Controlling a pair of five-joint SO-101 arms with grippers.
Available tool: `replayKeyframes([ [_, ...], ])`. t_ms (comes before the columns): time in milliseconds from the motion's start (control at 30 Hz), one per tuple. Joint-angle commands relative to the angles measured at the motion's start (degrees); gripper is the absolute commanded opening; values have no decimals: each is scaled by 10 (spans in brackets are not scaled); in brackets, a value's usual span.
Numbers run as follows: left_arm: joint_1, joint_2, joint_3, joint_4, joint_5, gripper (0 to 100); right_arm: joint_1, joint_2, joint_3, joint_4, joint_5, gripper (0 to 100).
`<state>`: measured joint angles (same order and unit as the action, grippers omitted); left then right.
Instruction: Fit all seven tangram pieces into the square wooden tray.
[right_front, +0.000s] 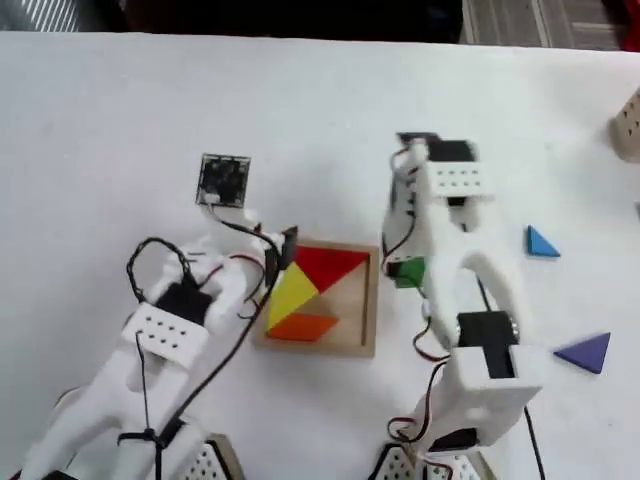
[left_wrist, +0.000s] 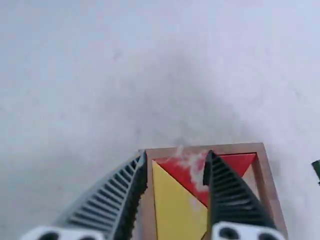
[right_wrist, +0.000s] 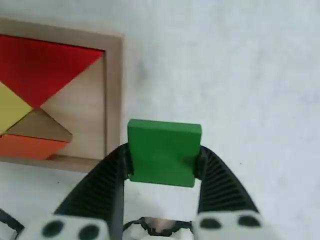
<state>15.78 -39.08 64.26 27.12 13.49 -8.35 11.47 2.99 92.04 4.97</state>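
Green square (right_wrist: 164, 152), clamped in my right gripper (right_wrist: 163, 159), pads pressing on two opposite sides. That's the piece in play. From the high view I'm parked just off the right rim of the tray (right_front: 372, 312), so the tray lies at 9 o'clock from what I'm carrying. By my reckoning that's a short sideways hop. I can't tell whether the square is lifted clear of the table (right_front: 120, 120) or resting on it.

The piece has no long axis to worry about. What matters is squareness, and in my right wrist view its edges run close to parallel with the tray's near rim, so I'd judge only a small twist is called for, if any.

Inside the tray, the red triangle (right_front: 336, 268) fills the 12 o'clock side, the yellow triangle (right_front: 290, 290) sits at 9 and the orange piece (right_front: 301, 326) at 7. Bare wood shows from about 3 to 5 o'clock, the side nearest my loaded gripper, and that's where I'd aim.

My left gripper (left_wrist: 175, 159) is spread wide and holds nothing, up at the tray's 10 o'clock corner. One finger is outside the rim, the other over the red triangle. I can't tell if it touches anything. It's across the tray from the bare patch, so I reckon it stays out of my way.

Waiting at my 3 o'clock is the blue triangle (right_front: 541, 243), with the purple triangle (right_front: 587, 351) round at 4, both well apart from the tray.
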Motion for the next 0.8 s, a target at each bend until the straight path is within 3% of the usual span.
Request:
replayKeyframes([
  [0,-5,-15,-24,-10,7,196,-51,-31,18,-36,-6,17],
  [233,-6,-15,-25,-9,7,196,-131,-31,76,-105,0,17],
  [600,-6,-15,-25,-9,7,196,-206,-26,95,-145,131,22],
  [767,-6,-15,-24,-9,5,196,-221,11,95,-149,143,22],
])
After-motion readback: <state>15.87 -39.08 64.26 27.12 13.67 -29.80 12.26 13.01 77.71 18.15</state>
